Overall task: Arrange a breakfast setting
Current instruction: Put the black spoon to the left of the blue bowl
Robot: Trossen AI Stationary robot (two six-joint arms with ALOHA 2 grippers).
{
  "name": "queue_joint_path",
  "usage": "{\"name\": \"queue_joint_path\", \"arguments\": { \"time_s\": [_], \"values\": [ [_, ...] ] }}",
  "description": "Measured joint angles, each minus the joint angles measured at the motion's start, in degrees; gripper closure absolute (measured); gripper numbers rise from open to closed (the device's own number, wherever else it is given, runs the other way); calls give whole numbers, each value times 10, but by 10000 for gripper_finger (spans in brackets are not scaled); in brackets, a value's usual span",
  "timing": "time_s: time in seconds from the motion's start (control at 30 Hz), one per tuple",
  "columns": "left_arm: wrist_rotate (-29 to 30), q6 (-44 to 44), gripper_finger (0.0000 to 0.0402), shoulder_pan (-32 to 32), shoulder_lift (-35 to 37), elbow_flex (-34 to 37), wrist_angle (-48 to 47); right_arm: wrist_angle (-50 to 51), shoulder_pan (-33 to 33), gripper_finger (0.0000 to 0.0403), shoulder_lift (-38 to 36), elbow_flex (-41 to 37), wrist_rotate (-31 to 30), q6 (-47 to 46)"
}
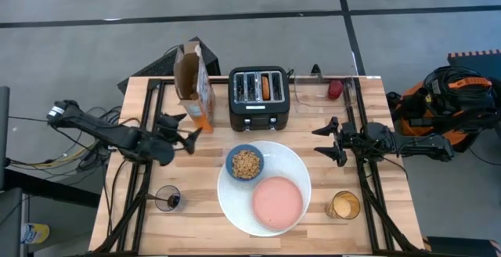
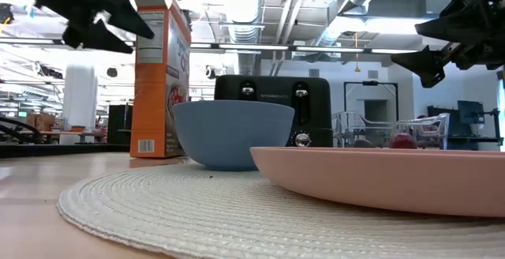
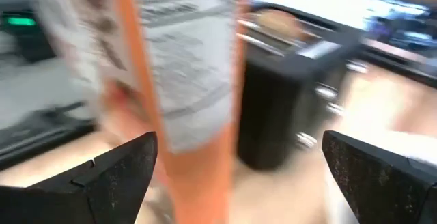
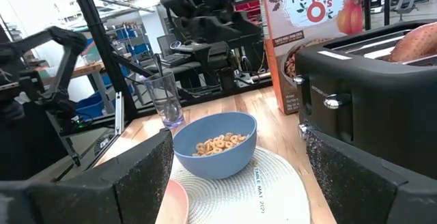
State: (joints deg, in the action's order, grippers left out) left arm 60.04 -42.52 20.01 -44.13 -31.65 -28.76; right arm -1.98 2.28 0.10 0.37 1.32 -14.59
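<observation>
The orange cereal box (image 1: 194, 85) stands upright at the back left, beside the black toaster (image 1: 260, 96), which has round toast (image 1: 266, 86) in a slot. My left gripper (image 1: 190, 126) is open just in front of the box's lower end. In the left wrist view its fingers (image 3: 116, 176) stand wide on either side of the box (image 3: 184, 80) without touching it. The big white round table mat carries the blue bowl (image 1: 245, 163) of cereal and the pink saucer (image 1: 277, 202). The tumbler (image 1: 168, 198) holds a spoon (image 4: 158, 70). My right gripper (image 1: 329, 139) is open and empty, right of the mat.
An amber glass (image 1: 343, 205) stands near the front right, beside the mat. A clear container (image 1: 325, 92) with a red object stands at the back right, next to the toaster. Bare table lies at the front left and between the mat and the toaster.
</observation>
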Motion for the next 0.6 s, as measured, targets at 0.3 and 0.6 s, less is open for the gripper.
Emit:
{"name": "queue_joint_path", "arguments": {
  "time_s": [0.3,0.6],
  "values": [
    [-62,68,2,93,130,82,84,0,0,47,0,0,0,0],
    [-220,322,2,118,210,215,357,0,0,47,0,0,0,0]
  ]
}}
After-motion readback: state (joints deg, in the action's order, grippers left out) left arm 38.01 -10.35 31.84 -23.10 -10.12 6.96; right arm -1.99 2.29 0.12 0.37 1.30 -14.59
